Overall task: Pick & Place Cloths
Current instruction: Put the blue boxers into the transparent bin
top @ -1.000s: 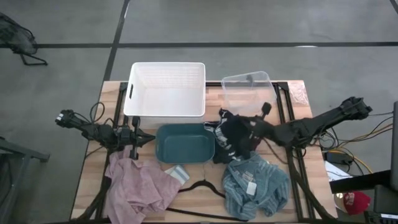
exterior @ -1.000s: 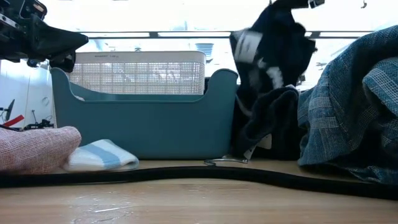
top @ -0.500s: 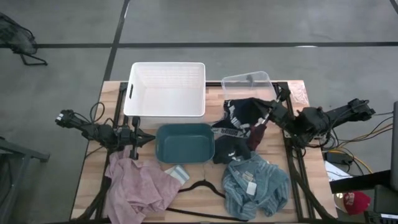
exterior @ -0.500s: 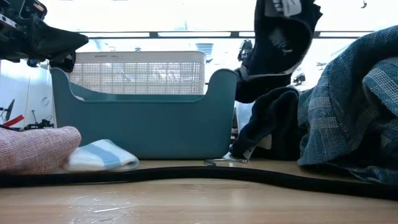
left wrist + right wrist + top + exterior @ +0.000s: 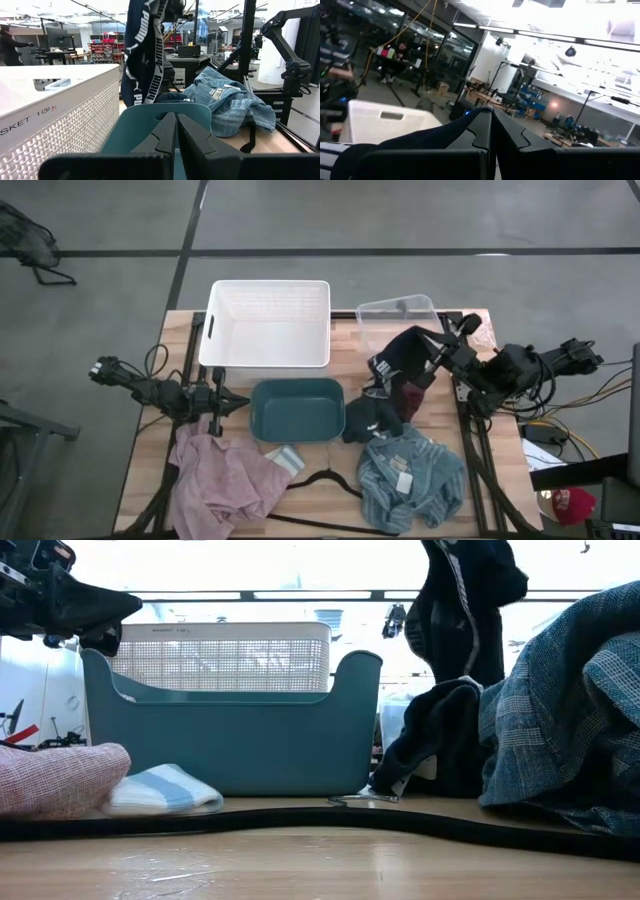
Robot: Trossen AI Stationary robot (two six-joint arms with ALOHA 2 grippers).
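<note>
Since the earlier frame the right hand (image 5: 432, 358) has drawn back toward the counter's (image 5: 330, 505) right edge, lifting the navy garment (image 5: 398, 358) clear of the teal bin (image 5: 297, 408); its fingers are pressed together, pinching that cloth, whose lower end hangs beside a maroon piece (image 5: 411, 395); the left hand (image 5: 216, 423) hovers closed over the pink cloth (image 5: 220, 480); three bins stand there; the striped blue shirt (image 5: 412, 476) partly hides the black hanger (image 5: 325, 479).

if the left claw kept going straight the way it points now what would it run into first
Most likely the hanging navy garment: the left claw, shut, points level over the teal bin, with the garment further along behind. Depth is hard to judge, so it might just catch the rim.
</note>
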